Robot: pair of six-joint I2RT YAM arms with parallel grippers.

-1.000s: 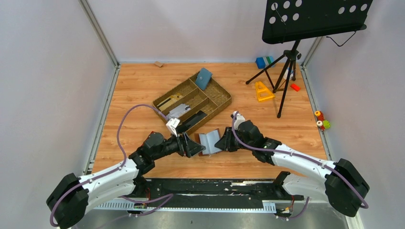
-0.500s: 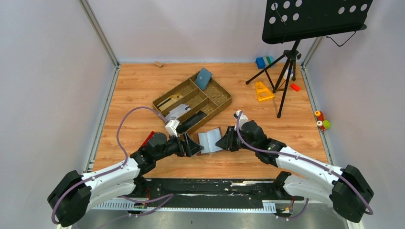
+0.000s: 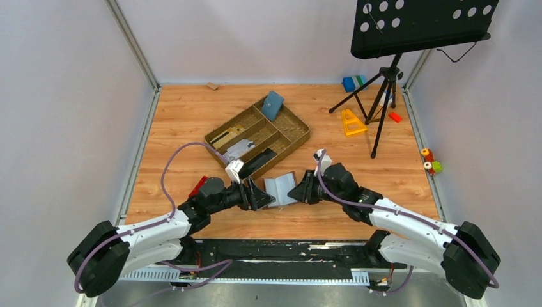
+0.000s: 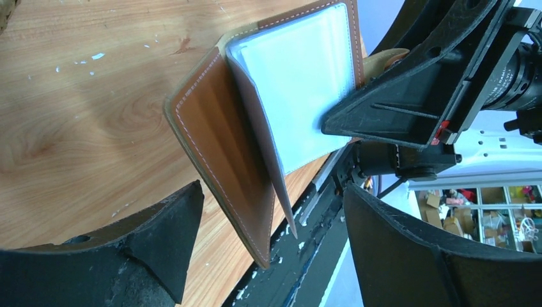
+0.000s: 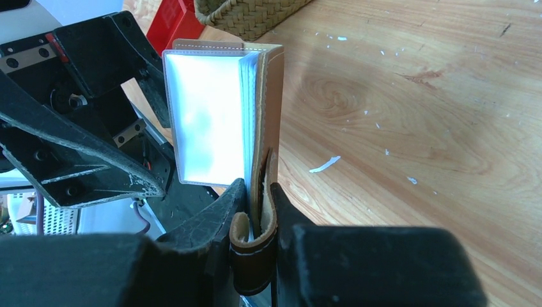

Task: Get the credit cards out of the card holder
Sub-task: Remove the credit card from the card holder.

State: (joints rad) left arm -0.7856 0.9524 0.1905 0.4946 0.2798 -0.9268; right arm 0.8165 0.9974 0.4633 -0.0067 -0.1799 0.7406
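Note:
The brown card holder [image 3: 281,189] stands open on edge above the wooden floor, between my two arms. My right gripper [image 3: 296,190] is shut on its cover and closing tab; in the right wrist view the gripper [image 5: 259,190] pinches the brown leather [image 5: 275,96], and the shiny clear sleeves [image 5: 204,121] fan out to the left. My left gripper [image 3: 264,195] is open just left of the holder. In the left wrist view the gripper [image 4: 271,211] has its jaws on either side of the holder's lower corner [image 4: 220,147] without touching it. I cannot make out any card in the sleeves [image 4: 300,83].
A woven tray [image 3: 305,131] with compartments lies behind, with a blue-teal pouch [image 3: 273,105] leaning in its far end. A red object [image 3: 199,185] lies beside the left arm. A music stand tripod [image 3: 383,89], a yellow piece [image 3: 351,121] and small toys stand at the right.
The left gripper has begun to close around the holder. The right gripper has lifted and tilted the holder slightly and still holds it.

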